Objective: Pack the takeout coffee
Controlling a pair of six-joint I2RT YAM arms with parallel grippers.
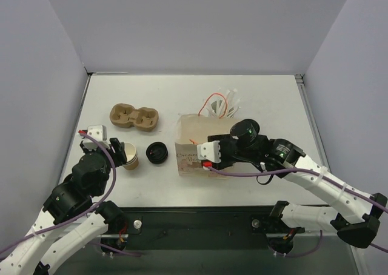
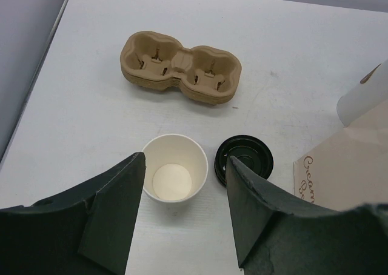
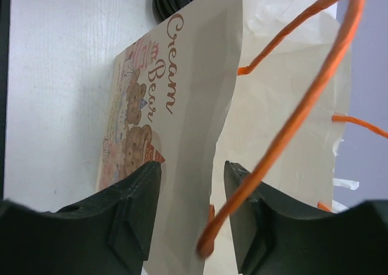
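The lidded takeout coffee is not in view. A lidless tan paper cup [image 1: 130, 155] [image 2: 174, 175], white inside and empty, stands upright at the left. A loose black lid [image 1: 157, 152] [image 2: 245, 159] lies just right of it. My left gripper [image 1: 118, 151] [image 2: 185, 166] is open and empty, just near of the cup. The cream paper bag [image 1: 197, 143] [image 3: 182, 105], printed "Cream Bear", stands at the centre with its mouth open. My right gripper [image 1: 199, 156] [image 3: 191, 187] is open, with its jaws on either side of the bag's front wall.
A brown moulded cup carrier [image 1: 134, 116] [image 2: 182, 68] lies at the back left. The bag's orange handle [image 3: 291, 123] loops over my right finger. White wrapped straws stick out behind the bag. Grey walls enclose the table on three sides.
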